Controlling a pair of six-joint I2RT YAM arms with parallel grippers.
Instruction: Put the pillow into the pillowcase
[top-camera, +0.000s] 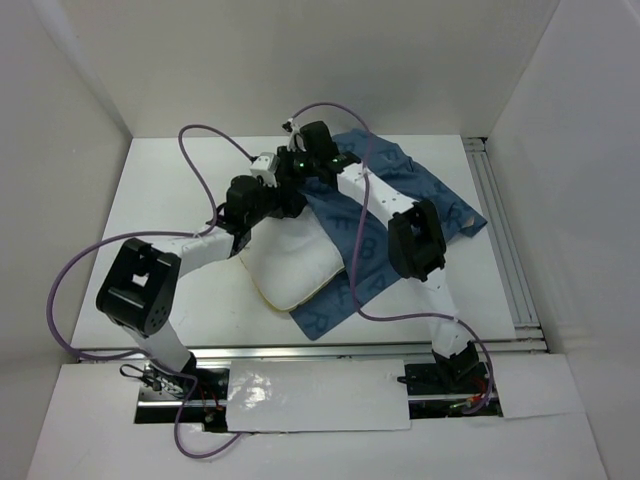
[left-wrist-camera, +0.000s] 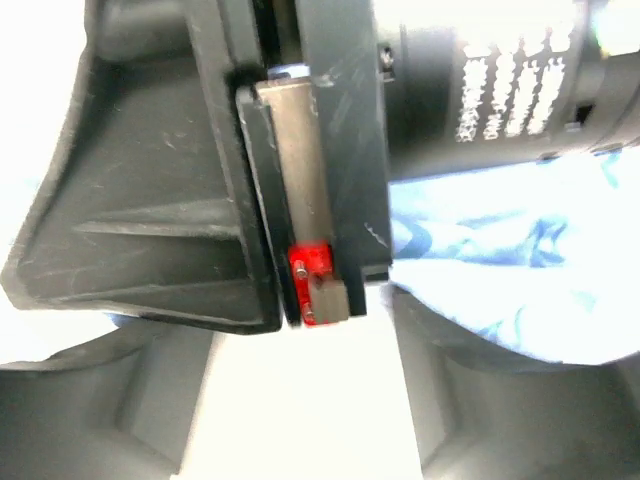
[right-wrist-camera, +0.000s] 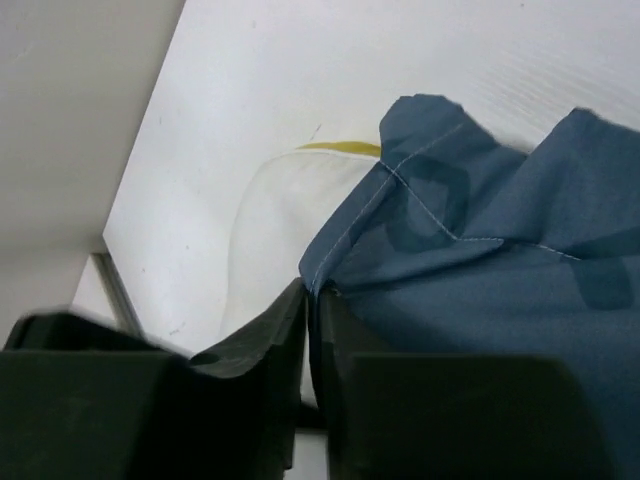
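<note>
Count: one pillow (top-camera: 295, 265), one pillowcase (top-camera: 445, 200), two arms, two grippers, two purple cables (top-camera: 210, 135).

Pillow: mid-table (top-camera: 170, 190), slightly left of centre, set at a slant. Yellow trim (top-camera: 256, 292) runs along its near-left edge. Its far edge is hidden under the wrist of the left arm (top-camera: 140, 290).

Pillowcase: spread from the far centre out to the right, with one strip running down along the pillow's right and near side and touching it. Whether that strip lies over or under the pillow's edge, cannot tell. In the right wrist view the blue hem rises bunched, with pillow and trim behind it.

Right gripper (right-wrist-camera: 310, 330): fingers pressed together on the pillowcase hem, cloth pinched in the seam between them. The right arm (top-camera: 415, 240) crosses over the pillowcase to the far centre.

Left gripper (left-wrist-camera: 305, 420): fingers wide apart and nothing between them but a white surface. Black hardware of the other arm fills the upper part of its view, very close. Pale blue cloth shows at right.

Edges and room: both wrists crowd together at the pillow's far edge. Bare table shows left of the pillow and in a band along the back. The pillowcase's right corner lies near the metal rail (top-camera: 500, 240). A narrow strip shows between the pillowcase's near tip and the table's front edge. White walls (top-camera: 60, 120) close three sides.
</note>
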